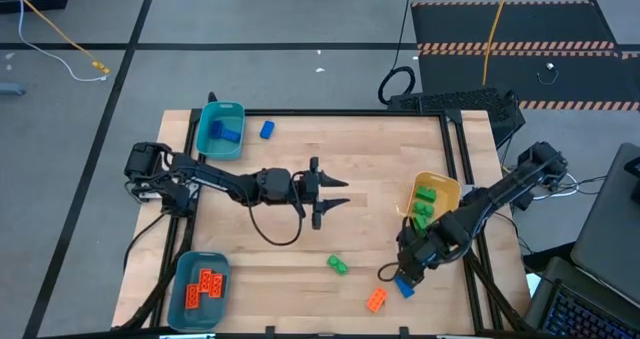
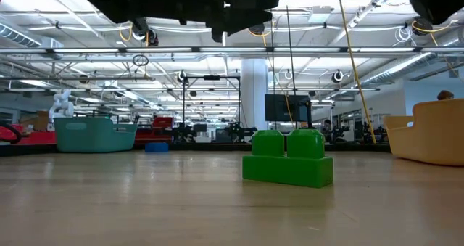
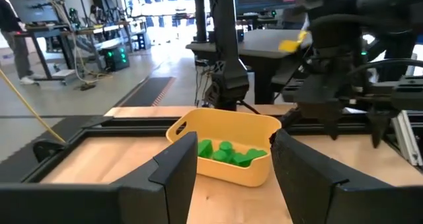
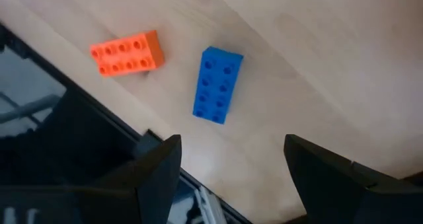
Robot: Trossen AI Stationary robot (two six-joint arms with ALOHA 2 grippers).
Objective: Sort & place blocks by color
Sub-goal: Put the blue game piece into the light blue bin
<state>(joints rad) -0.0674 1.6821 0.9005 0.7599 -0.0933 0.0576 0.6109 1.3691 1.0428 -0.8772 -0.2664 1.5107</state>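
Right pincer [image 4: 231, 168] hovers agape above blue block [image 4: 217, 84].

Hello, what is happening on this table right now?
Two robot arms are sorting toy blocks by colour into bins. The right gripper hovers open over a blue block near an orange block. The left gripper waits open at mid-table, empty. A green block and another blue block lie loose.

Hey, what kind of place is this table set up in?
Probably a big open robotics lab or workshop: exposed ceiling pipes and lights, equipment carts on a bare floor, and a hazard-striped floor mat.
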